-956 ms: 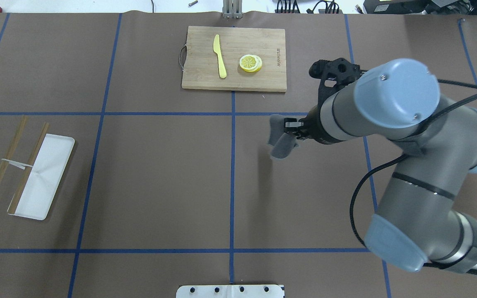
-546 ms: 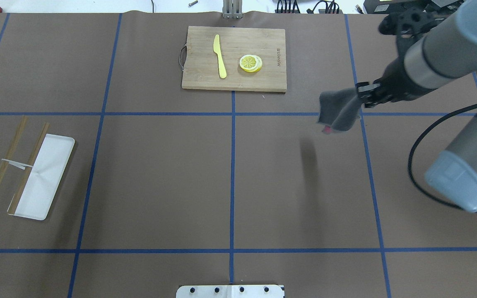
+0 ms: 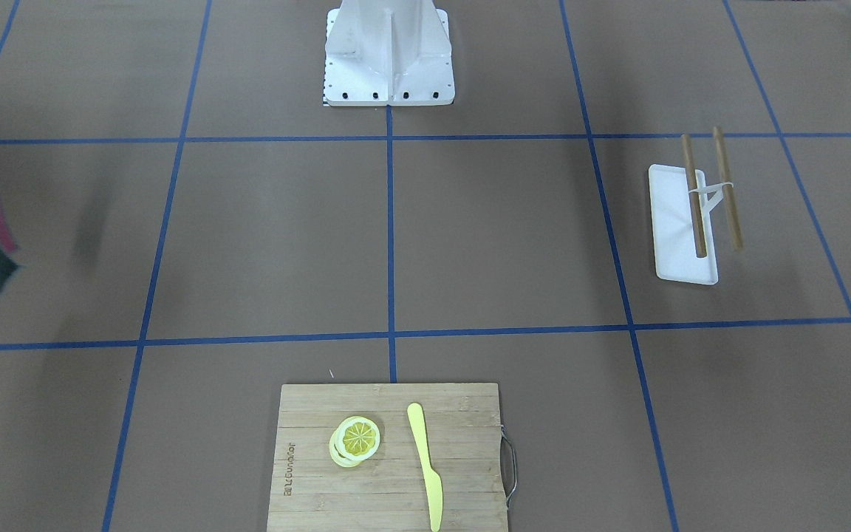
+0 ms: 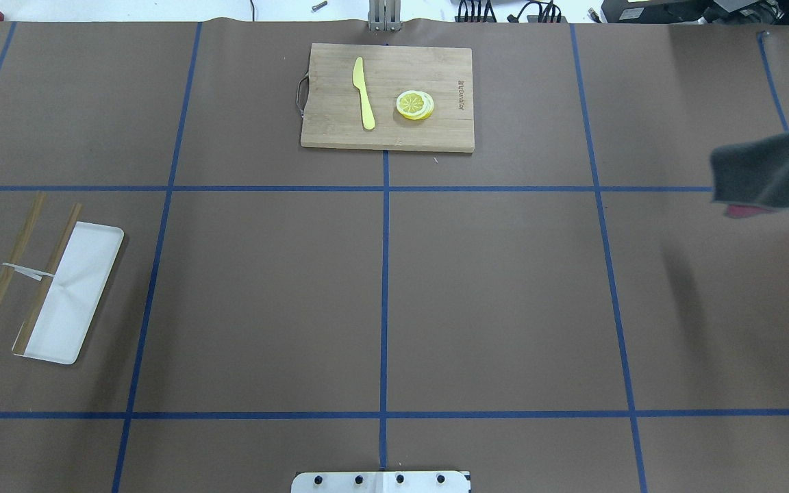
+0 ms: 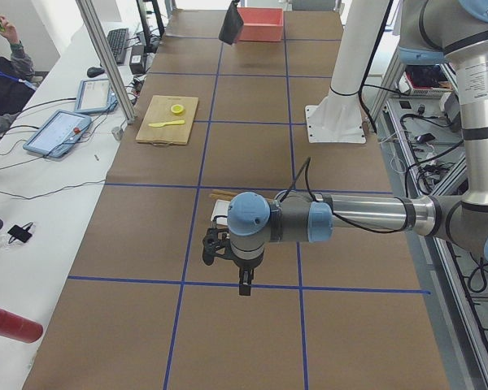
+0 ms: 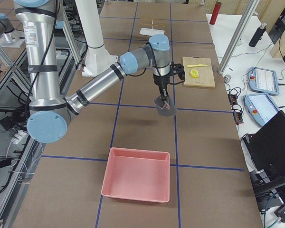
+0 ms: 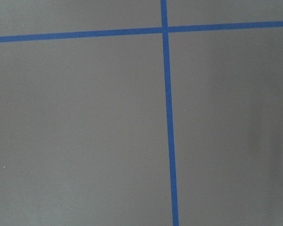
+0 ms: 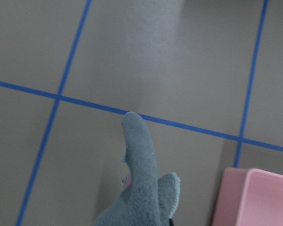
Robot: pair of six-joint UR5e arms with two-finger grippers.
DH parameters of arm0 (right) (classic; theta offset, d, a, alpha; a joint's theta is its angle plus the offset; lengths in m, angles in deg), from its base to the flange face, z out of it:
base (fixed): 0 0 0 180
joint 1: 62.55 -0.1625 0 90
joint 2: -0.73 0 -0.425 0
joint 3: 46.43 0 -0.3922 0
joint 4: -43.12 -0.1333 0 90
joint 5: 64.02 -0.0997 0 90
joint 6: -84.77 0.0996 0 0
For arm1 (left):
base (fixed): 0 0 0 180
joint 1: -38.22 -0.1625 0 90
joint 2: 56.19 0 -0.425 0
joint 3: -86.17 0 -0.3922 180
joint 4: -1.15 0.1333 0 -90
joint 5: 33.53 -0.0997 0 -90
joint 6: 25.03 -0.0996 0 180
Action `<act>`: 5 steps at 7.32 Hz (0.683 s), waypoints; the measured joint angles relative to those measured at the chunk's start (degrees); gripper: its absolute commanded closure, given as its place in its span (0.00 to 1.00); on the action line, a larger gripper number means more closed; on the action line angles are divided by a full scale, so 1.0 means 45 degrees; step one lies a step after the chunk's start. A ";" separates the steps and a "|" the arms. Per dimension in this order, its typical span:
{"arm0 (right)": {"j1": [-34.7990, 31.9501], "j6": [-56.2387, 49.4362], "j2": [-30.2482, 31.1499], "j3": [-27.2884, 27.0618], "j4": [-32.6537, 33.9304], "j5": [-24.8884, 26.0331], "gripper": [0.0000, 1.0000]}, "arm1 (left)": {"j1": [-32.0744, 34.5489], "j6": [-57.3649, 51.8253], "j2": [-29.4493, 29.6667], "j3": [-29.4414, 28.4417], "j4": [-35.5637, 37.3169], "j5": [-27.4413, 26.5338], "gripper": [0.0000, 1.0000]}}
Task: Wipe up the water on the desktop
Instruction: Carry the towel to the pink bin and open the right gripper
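Observation:
The desktop is brown with blue tape lines; I see no water on it. A grey cloth with a pink underside hangs in the air at the right edge of the overhead view. In the exterior right view my right gripper holds this cloth above the desktop. The cloth also fills the bottom of the right wrist view. My left gripper points down over the desktop in the exterior left view; I cannot tell whether it is open. The left wrist view shows only bare desktop.
A pink bin stands on the robot's right, near the cloth. A bamboo cutting board with a yellow knife and lemon slices lies at the far middle. A white tray with two wooden sticks lies left.
My right arm has swung from the middle of the table to the right with the cloth, leaving the overhead view. Only the cloth still shows at the right edge.

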 measured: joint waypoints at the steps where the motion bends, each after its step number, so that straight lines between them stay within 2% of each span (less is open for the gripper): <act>1: -0.1133 -0.1899 0.1195 -0.0013 0.0008 -0.0085 1.00 | 0.0000 -0.0005 -0.0025 0.0008 -0.0008 0.0000 0.01; 3: -0.2743 -0.4926 0.3513 0.0048 -0.0105 -0.0082 1.00 | 0.0000 -0.0007 -0.0039 0.0014 -0.0014 0.0000 0.01; 5: -0.3656 -0.7086 0.5365 0.0205 -0.0189 0.0059 1.00 | 0.0000 -0.0007 -0.0042 0.0016 -0.0028 0.0000 0.01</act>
